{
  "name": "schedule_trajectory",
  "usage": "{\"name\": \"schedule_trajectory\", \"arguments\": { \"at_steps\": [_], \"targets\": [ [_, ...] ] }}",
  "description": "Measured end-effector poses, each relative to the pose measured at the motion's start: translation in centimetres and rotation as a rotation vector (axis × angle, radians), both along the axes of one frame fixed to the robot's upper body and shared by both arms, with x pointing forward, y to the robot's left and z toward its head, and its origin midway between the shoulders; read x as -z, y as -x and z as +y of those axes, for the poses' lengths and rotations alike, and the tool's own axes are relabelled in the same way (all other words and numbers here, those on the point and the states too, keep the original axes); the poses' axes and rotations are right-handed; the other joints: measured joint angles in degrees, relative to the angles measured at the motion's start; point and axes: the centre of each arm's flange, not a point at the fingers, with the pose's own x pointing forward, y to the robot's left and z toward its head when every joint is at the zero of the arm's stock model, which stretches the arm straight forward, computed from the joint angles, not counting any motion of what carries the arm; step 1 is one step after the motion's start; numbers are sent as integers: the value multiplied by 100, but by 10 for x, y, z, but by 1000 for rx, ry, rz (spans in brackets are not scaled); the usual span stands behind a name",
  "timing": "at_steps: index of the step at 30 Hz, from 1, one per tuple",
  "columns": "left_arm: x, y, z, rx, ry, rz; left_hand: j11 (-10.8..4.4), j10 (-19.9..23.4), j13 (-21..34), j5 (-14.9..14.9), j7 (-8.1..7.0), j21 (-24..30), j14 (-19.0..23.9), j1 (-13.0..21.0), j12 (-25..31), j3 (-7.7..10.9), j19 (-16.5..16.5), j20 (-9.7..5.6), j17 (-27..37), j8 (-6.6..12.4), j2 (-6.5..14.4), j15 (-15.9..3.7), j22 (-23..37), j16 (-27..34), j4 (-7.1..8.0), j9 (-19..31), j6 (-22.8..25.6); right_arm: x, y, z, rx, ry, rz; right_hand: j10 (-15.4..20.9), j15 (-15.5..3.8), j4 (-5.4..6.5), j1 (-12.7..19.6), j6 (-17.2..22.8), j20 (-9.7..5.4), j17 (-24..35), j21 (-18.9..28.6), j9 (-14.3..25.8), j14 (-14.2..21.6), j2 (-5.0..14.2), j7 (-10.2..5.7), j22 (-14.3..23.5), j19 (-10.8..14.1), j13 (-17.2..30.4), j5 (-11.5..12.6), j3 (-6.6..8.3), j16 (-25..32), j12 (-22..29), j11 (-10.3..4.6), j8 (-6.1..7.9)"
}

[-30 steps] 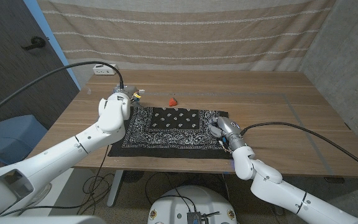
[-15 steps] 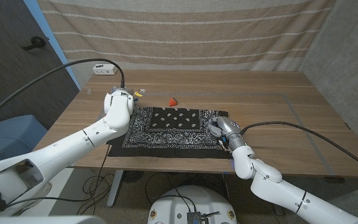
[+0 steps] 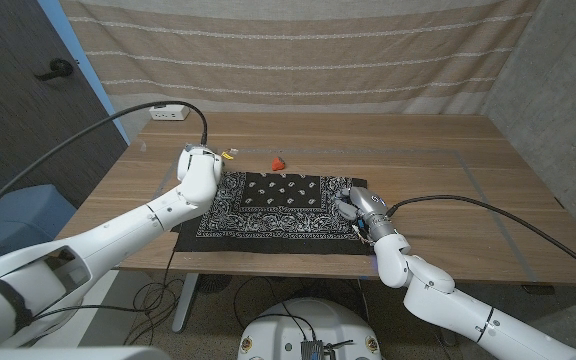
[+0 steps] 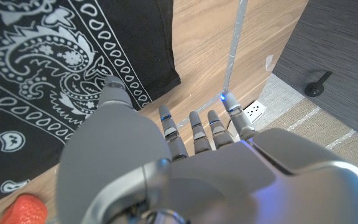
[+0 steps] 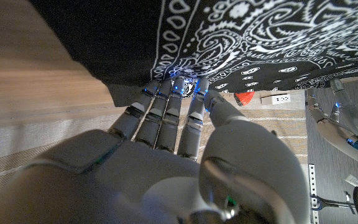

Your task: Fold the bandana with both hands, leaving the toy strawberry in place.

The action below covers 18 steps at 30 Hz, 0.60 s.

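Black paisley bandana [image 3: 276, 206] spread flat across the middle of the head view, on the wooden table [image 3: 438, 180], its near hem close to the table's front edge. Toy strawberry [image 3: 278, 161] just above the cloth's upper edge, centre-left of the frame, on bare wood and apart from the fabric. Left hand [image 3: 200, 163] at the bandana's upper-left corner; in the left wrist view fingers [image 4: 194, 127] straight and close together over bare wood beside the cloth's edge, gripping nothing visible. Right hand [image 3: 353, 205] at the cloth's right edge, centre-right of the frame; fingertips [image 5: 166, 87] side by side against the hem, whether pinching fabric cannot be told. White power strip [image 3: 169, 113] at upper left, on the table's far corner. No containers on the table.
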Motion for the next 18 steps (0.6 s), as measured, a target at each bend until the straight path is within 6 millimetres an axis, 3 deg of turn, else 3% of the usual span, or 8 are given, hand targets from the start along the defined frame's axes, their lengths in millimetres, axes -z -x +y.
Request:
{"name": "schedule_trajectory", "arguments": {
  "at_steps": [5, 12, 16, 18],
  "targets": [
    [4, -8, -2, -6, -19, 20, 8, 9, 0, 6, 11, 44, 0, 79, 31, 17, 0, 0, 0, 0, 41, 0, 25, 25, -17, -25, 188, 0, 0, 0, 0, -1, 1, 0, 0, 0, 0, 0, 0, 0, -3, 0, 0, 0, 0, 1, -1, 0, 0, 0, 0, 0, 0, 0],
    [10, -17, -5, -14, -39, 43, -94, 160, 27, 25, 184, 171, 66, 199, 163, 44, -10, -53, 27, 135, 119, -65, 78, 102, -87, -26, 604, 0, 0, 0, 0, -2, 0, 0, 0, 0, 0, 21, -1, 0, -14, 0, 0, 0, 21, 2, -1, 0, 0, 0, 0, 0, 0, 0],
    [14, -22, -8, -18, -52, 60, -202, 490, 24, -21, 390, 333, 229, 351, 356, 142, -9, -134, 13, 268, 269, -221, 127, 187, -185, -64, 1252, 0, 1, 0, 0, -3, -1, 0, 0, 0, 0, 21, -2, 0, 4, 0, 0, 0, 21, 2, -3, 0, 0, 0, 0, 0, 0, 0],
    [15, -24, -8, -21, -56, 63, -303, 727, -13, -85, 485, 435, 379, 425, 471, 169, -19, -145, 2, 431, 342, -292, 143, 249, -256, -62, 1753, 0, 1, 0, 0, -3, -1, 0, 0, 0, 0, 21, -11, 1, 8, -1, 0, 0, 21, 2, -12, 0, 0, 0, 0, 0, 0, 1]
  ]
}}
